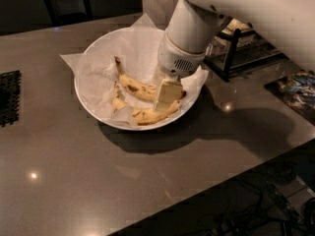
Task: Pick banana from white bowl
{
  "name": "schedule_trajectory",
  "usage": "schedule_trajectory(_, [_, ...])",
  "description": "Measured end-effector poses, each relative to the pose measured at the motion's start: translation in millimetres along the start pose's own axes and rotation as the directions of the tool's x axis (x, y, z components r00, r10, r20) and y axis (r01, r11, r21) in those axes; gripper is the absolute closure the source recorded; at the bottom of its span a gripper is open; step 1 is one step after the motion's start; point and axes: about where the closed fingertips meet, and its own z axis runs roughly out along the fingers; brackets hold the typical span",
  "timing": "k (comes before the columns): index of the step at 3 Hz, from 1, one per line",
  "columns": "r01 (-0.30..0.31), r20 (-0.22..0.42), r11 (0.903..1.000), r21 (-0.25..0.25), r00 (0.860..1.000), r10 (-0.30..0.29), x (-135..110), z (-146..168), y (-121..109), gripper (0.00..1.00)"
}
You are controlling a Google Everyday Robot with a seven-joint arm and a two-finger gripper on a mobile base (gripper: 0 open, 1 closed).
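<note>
I see the gripper (pixel 167 96) down inside the white bowl (pixel 129 127), right of its centre, at the right end of the banana (pixel 134 87). The banana lies across the bowl's middle on crinkled paper (pixel 130 48), stem toward the bowl's back-left rim. A shorter banana (pixel 150 116) lies by the bowl's front rim. A black wire rack (pixel 236 58) stands right of the bowl.

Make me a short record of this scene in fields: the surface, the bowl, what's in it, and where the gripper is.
surface: dark grey table
container: white bowl, lined with crinkled white paper
target: banana, long stem pointing up-left, brown bruise
other contents: second banana, nearer the front rim
gripper: down inside the bowl at the bananas' right ends
grasp: cannot tell
</note>
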Motion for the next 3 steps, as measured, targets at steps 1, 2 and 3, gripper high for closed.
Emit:
schedule_trajectory(1, [-0.031,-0.021,0.9993,0.021,0.999,0.031,-3.1,8.7,-11.7,0.40])
schedule_trajectory(2, [-0.002,-0.019,0.9999,0.015,1.000,0.002,-22.2,20.1,-21.1,0.42])
schedule_trajectory(3, [0.024,-0.015,0.9997,-0.004,1.000,-0.024,-37.2,33.4,-29.4,0.43])
